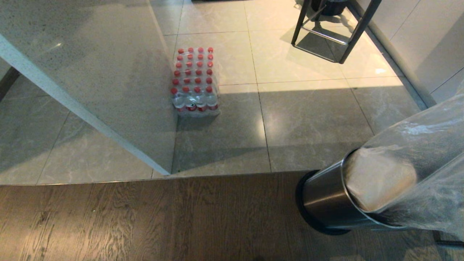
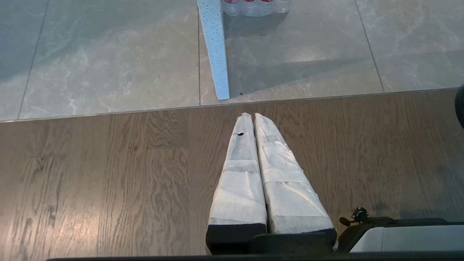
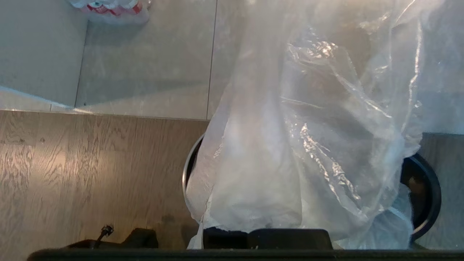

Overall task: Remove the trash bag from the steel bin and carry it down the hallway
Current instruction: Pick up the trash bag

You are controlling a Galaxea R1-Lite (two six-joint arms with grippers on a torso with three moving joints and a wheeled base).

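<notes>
The steel bin [image 1: 322,203] stands on the wood floor at the lower right of the head view. The clear trash bag [image 1: 417,145] stretches up out of it toward the right edge, its beige lump [image 1: 377,177] at the bin's mouth. In the right wrist view the trash bag [image 3: 308,127] drapes over my right gripper [image 3: 250,116], which is shut on it above the bin's rim [image 3: 427,192]. The plastic veils its fingers. My left gripper [image 2: 251,115] is parked shut and empty over the wood floor. Glossy tiles [image 1: 308,119] lie ahead; I cannot tell if they are the hallway.
A shrink-wrapped pack of red-capped bottles [image 1: 195,81] sits on the tiles beside a white-edged stone panel [image 1: 90,72]. A black stool frame [image 1: 326,32] stands at the far right. A white wall with a dark baseboard [image 1: 406,72] runs along the right.
</notes>
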